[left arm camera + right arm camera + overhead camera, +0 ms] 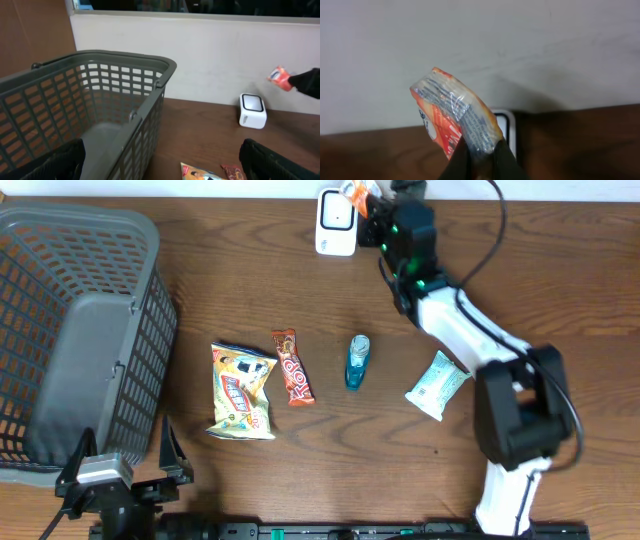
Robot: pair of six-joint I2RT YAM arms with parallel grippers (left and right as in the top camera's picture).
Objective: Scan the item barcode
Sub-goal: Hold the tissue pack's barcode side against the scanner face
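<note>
1. Desk (330,450): brown wood. Take the white scanner (337,222) at its far edge as your reference for every position below.

2. Basket (100,215): grey plastic mesh, well to the left of the scanner. Looking into it, you see only its own grey floor.

3. Right arm (460,325): stretched out from the near edge, across the desk toward the scanner, with the wrist end directly beside the scanner.

4. Left gripper (160,150): far from the scanner, at the near left corner by the basket. Its jaws are spread wide and hold nothing.

5. Loose items, all nearer to you than the scanner, in a row from left to right:
   - yellow snack bag (243,392)
   - brown candy bar (292,367)
   - blue bottle (357,362)
   - white-and-teal pouch (437,385)

6. Right gripper (479,150): clamped tight on the lower end of the orange packet (452,115).

7. Orange packet: held in the air just above and to the right of the scanner, not touching it. It is orange-red and white, with a crinkled sealed end bearing fine print. You cannot make out a barcode.
</note>
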